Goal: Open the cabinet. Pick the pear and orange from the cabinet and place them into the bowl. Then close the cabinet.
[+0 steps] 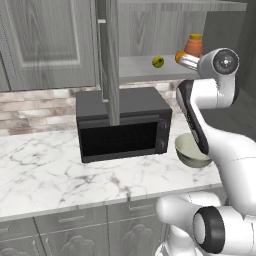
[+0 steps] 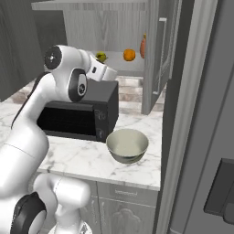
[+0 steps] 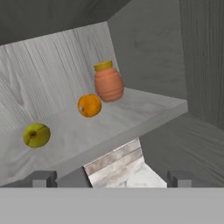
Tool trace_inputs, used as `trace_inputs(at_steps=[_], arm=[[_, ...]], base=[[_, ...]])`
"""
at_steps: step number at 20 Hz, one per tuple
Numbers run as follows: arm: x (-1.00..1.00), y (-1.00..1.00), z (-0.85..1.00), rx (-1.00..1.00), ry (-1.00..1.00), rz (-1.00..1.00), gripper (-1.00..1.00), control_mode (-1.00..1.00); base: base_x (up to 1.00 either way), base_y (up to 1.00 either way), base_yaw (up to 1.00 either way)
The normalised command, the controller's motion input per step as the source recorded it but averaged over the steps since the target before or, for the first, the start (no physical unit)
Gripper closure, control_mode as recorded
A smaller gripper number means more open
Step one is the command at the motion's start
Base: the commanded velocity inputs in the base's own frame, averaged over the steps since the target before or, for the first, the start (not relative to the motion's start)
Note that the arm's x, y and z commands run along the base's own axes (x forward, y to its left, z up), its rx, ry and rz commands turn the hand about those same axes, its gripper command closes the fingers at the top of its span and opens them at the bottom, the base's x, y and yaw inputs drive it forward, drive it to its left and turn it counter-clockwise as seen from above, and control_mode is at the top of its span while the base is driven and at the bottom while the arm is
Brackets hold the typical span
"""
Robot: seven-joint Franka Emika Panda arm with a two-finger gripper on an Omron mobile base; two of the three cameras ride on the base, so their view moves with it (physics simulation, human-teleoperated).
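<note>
Standing open, the cabinet (image 1: 111, 55) showed its shelf with the pear (image 3: 36, 134), the orange (image 3: 89, 105) and a terracotta jar (image 3: 107, 82) in a row, the last two close together. From the hand, the gripper (image 3: 111, 178) faced them with fingertips spread wide, holding nothing. From the right, the bowl (image 2: 127, 145) sat on the marble counter (image 2: 82, 155) just beside the black microwave (image 2: 80, 112); from the left, the arm half hid the bowl.

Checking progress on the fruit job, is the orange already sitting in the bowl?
No. The orange sits on the cabinet shelf between the pear and a terracotta jar, and the bowl holds nothing.
</note>
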Motion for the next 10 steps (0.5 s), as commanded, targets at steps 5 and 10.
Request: trace_inputs(at_steps=[5, 10], arm=[[0.48, 0.00, 0.00, 0.00, 0.00, 0.00, -1.00, -1.00], [0.54, 0.00, 0.00, 0.00, 0.05, 0.00, -1.00, -1.00]], base=[[0.00, 0.00, 0.00], [0.00, 0.00, 0.00]])
